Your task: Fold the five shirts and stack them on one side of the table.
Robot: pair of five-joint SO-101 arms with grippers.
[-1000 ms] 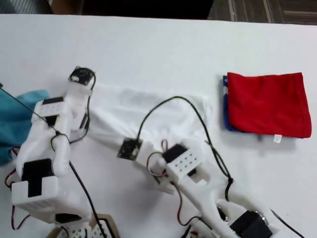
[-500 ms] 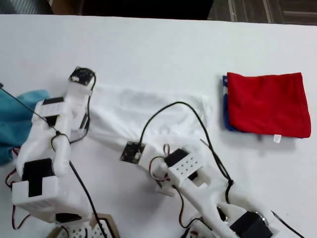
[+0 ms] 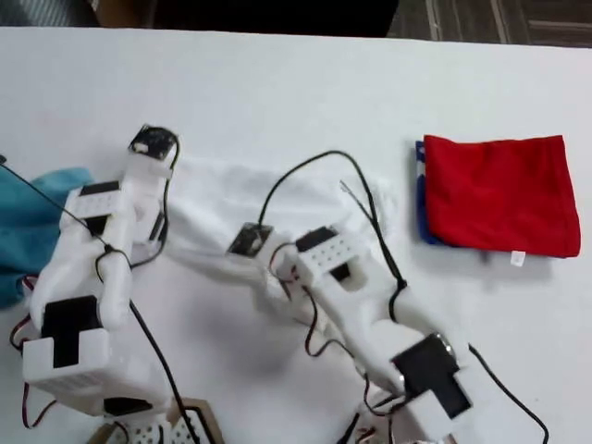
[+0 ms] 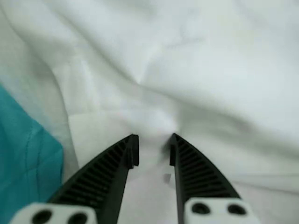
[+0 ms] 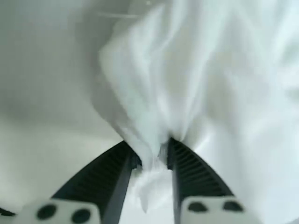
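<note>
I reckon two are done: right of the wide white cotton shirt, a folded red shirt lies on a blue one. A crumpled teal shirt waits left of it. The left gripper is slightly open over the white cloth, holding nothing, and the right gripper is nearly closed, pinching it.

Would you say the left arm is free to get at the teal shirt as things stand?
Probably yes: the left gripper is slightly open over the white shirt and holds nothing. The teal shirt itself lies close beside it, nothing between.
</note>
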